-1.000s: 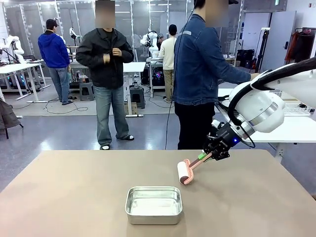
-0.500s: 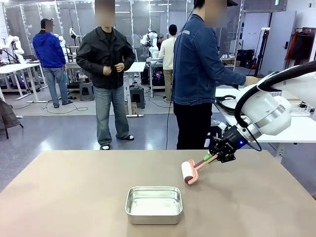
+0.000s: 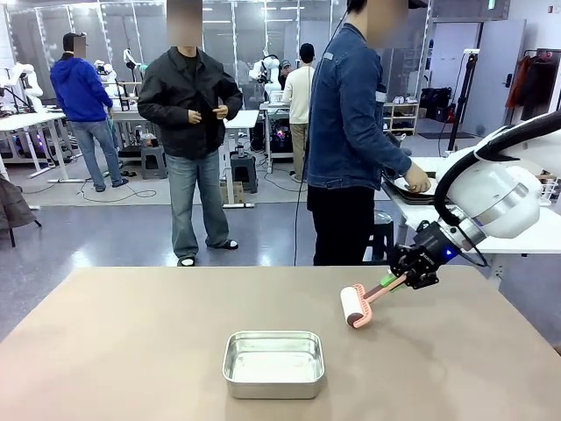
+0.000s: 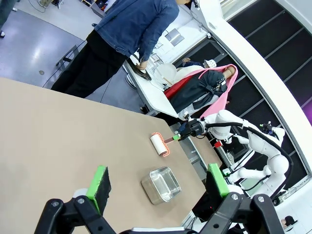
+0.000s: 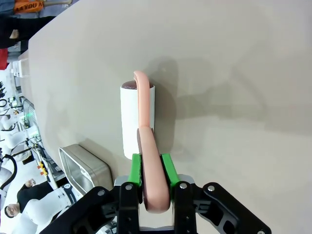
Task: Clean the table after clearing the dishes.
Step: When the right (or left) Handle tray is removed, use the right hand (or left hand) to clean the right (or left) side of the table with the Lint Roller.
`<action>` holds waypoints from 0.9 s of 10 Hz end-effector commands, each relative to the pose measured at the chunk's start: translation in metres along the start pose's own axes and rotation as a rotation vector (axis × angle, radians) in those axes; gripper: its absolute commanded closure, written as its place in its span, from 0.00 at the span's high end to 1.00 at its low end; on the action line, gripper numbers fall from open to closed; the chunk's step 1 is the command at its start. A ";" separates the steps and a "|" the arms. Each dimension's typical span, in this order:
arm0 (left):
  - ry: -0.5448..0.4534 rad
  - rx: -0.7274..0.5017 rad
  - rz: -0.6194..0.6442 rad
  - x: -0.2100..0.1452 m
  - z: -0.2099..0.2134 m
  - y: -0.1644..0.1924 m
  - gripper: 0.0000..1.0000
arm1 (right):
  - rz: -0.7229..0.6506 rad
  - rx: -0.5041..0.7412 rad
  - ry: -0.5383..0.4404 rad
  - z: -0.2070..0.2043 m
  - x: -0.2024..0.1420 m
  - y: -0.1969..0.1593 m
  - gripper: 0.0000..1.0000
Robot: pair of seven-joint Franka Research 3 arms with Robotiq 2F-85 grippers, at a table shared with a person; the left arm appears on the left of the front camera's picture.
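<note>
lint roller on the table, right arm gripping its handle

the table [image 3: 131,351] has a plain beige-brown top. a lint roller [image 3: 358,306] with a white roll and a pink frame and handle lies on its right half, the roll against the surface. in the right wrist view the pink handle [image 5: 152,180] sits pinched between the two green pads, so the right gripper [image 3: 412,272] is clenched on the lint roller's handle, low over the table's right side. a small steel pan [image 3: 273,363] stands near the table's middle, towards the robot's edge, left of the roller and apart from it.

the left gripper [image 4: 158,187] hangs above the table with its jaws spread wide and nothing between the green pads; past them the left wrist view shows the pan and the roller farther off.

beyond the far edge a person in a denim jacket [image 3: 351,114] stands turned to a white side table [image 3: 517,232], one hand [image 3: 417,181] on a dark tray there. another person in a dark jacket [image 3: 188,96] stands farther back on the left.
</note>
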State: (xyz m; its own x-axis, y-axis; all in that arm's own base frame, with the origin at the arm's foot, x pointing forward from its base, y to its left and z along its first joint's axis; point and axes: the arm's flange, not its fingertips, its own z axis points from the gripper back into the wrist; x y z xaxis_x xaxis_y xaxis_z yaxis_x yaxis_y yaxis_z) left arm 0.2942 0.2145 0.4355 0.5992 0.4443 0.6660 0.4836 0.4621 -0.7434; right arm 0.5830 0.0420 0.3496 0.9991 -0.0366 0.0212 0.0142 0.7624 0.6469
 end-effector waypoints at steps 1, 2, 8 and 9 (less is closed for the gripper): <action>0.002 -0.009 0.011 0.001 0.003 -0.002 1.00 | 0.000 -0.190 0.016 -0.008 -0.009 -0.045 0.22; 0.002 -0.009 0.011 0.001 0.003 -0.002 1.00 | -0.016 -0.219 0.011 0.002 -0.010 -0.054 0.22; 0.002 -0.009 0.011 0.001 0.003 -0.002 1.00 | -0.016 -0.446 0.042 0.061 -0.015 -0.072 0.22; 0.002 -0.009 0.011 0.001 0.003 -0.002 1.00 | -0.012 -0.475 0.046 0.071 -0.015 -0.073 0.22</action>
State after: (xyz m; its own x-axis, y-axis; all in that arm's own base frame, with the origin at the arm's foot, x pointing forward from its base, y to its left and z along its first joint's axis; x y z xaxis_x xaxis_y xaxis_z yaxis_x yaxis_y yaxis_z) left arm 0.2942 0.2146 0.4355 0.5992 0.4443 0.6660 0.4836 0.4621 -0.7434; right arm 0.5741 -0.0442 0.3961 0.9983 -0.0363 0.0464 0.0155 0.9217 0.3875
